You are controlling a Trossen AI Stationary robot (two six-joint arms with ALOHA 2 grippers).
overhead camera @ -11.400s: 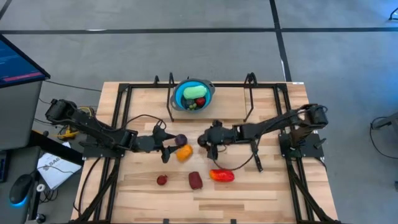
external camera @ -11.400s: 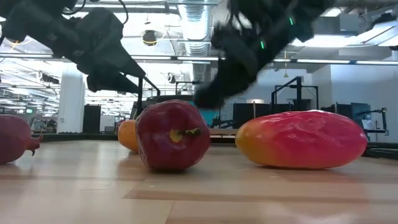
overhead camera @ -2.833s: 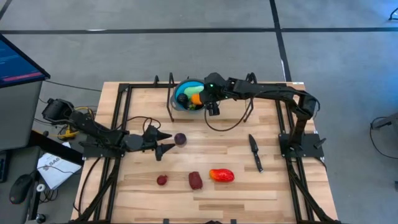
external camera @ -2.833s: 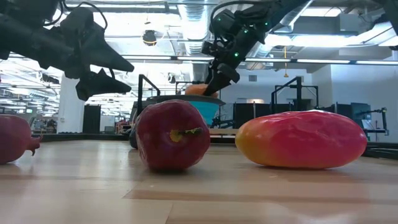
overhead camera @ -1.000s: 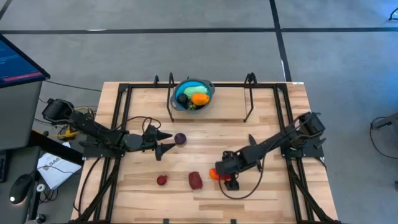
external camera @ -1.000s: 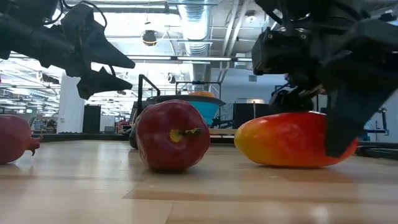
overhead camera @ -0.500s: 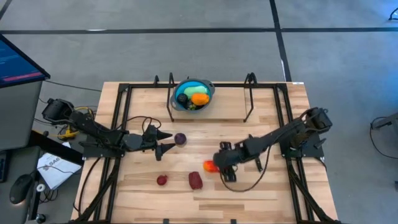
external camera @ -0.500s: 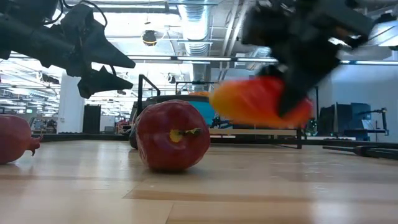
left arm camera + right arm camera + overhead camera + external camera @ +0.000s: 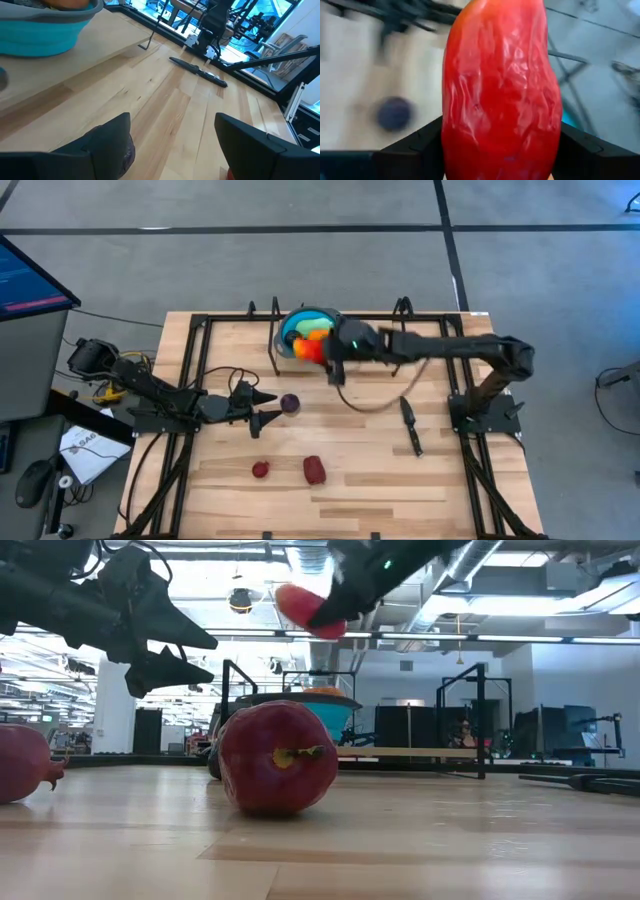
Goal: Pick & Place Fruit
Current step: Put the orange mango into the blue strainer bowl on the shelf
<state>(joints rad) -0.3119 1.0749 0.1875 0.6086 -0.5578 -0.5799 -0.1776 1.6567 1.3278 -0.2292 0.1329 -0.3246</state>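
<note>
My right gripper point(image 9: 324, 352) is shut on the large red-orange fruit point(image 9: 312, 348) and holds it high at the near rim of the round blue bowl point(image 9: 290, 330). An orange fruit point(image 9: 320, 334) and green pieces lie in the bowl. My left gripper point(image 9: 264, 408) is open and hovers left of the purple fruit point(image 9: 290, 403). A small red fruit point(image 9: 260, 469) and a maroon fruit point(image 9: 315, 470) rest on the wood near the near edge. In the low view the maroon fruit point(image 9: 275, 757) stands in front, and the carried fruit point(image 9: 303, 608) hangs high above it. My right gripper point(image 9: 502, 150) pinches the large red-orange fruit at its thick middle point(image 9: 502, 115), one finger point(image 9: 415, 150) on each flank, fingers lying across its length. The arm reaches in from the table's right. The fruit is lifted clear, its tapered end point(image 9: 505, 15) sticking out beyond the fingers.
A black knife-like tool point(image 9: 410, 425) lies on the table's right half and shows in the left wrist view as the tool point(image 9: 200, 73). Black frame rails point(image 9: 195, 350) run along the left and right sides, with two uprights point(image 9: 275, 330) beside the bowl.
My right gripper, shut on the large red-orange fruit, has risen from the table's near middle and swung toward the far edge to the bowl's rim. The fruit has gone from lying on the wood to lifted clear and high.
</note>
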